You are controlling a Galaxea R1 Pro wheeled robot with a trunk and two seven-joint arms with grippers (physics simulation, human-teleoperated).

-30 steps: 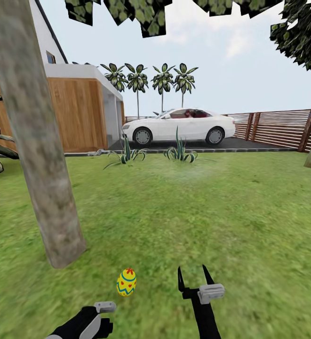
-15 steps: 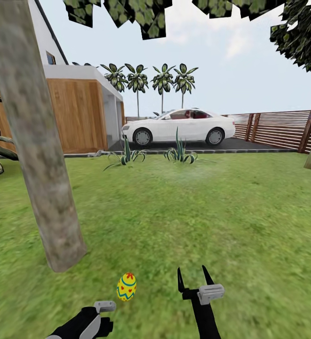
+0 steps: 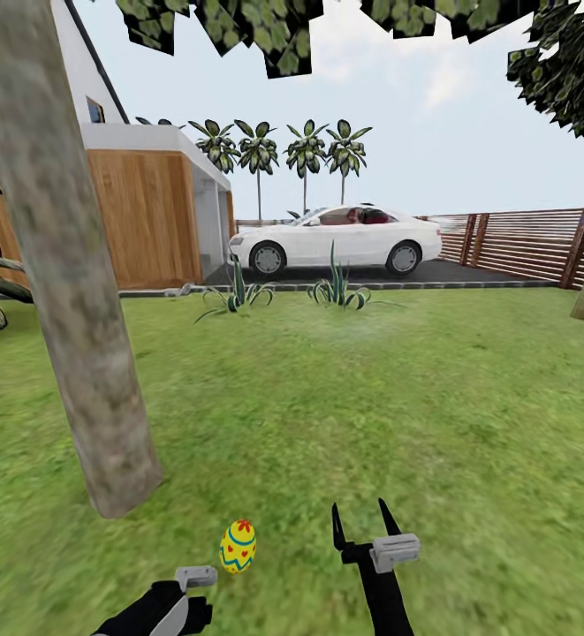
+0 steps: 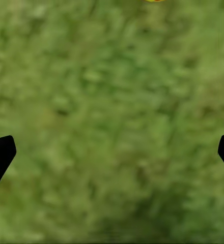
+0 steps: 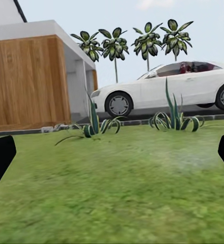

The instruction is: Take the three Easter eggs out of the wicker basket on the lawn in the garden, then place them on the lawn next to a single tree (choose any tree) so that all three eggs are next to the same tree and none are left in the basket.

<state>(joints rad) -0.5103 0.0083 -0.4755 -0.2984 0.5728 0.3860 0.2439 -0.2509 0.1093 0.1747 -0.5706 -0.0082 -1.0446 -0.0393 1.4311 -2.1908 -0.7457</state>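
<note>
The right claw [image 3: 362, 519] is spread wide and empty, as is the left claw [image 4: 112, 150], which points down at the lawn [image 3: 398, 397]. One Easter egg [image 3: 238, 547] stands between the two claws, near the tree [image 3: 71, 291] trunk beyond.

We see one Easter egg [image 3: 238, 547] on the lawn [image 3: 345, 415], near the foot of the tree [image 3: 66, 265] (just right of the trunk and nearer us). Our right gripper [image 3: 360, 523] stands right of it, the left gripper [image 3: 194, 596] probably just before it. A car [image 3: 336, 238] sits far behind.
</note>
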